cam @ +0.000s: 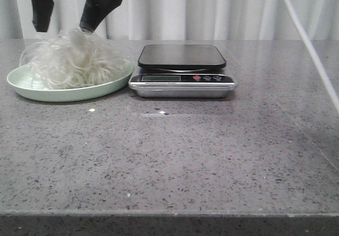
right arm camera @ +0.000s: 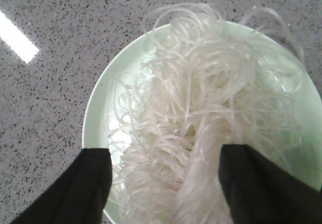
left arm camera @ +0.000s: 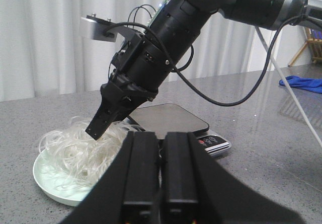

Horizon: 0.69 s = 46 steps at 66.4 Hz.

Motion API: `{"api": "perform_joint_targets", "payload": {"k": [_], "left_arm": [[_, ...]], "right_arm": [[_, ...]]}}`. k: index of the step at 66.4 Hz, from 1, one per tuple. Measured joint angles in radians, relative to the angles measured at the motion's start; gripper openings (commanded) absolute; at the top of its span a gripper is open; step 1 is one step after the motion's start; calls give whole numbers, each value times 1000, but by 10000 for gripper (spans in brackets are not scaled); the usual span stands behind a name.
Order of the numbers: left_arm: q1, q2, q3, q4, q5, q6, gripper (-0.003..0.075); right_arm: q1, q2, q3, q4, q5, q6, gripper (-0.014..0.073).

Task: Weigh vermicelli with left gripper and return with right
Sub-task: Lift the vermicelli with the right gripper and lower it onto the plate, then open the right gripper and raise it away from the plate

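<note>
Front view: vermicelli heaped on plate beside scale; right tool wide over it; left tool narrow.

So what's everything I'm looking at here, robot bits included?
vermicelli: one nest, translucent white, heaped on the plate
plate: one, pale green, left side of the table
scale: one, black platform on a silver base, just right of the plate
cloth: one, blue, far off at the table's edge
thin line: one, white, slanting at the right; cord or rod, cannot tell
table: one, speckled grey
curtain: white, behind the table
right gripper: one, black, open, fingers either side of the vermicelli
left gripper: one, black, shut, empty, near the plate
</note>
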Motion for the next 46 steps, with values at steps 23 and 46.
{"api": "perform_joint_targets", "payload": {"k": [23, 46], "left_arm": [[0, 0, 0, 0, 0, 0, 127], [0, 0, 0, 0, -1, 0, 127]], "right_arm": [[-111, -161, -4, -34, 87, -2, 608], [-190, -462, 276, -145, 78, -11, 608]]}}
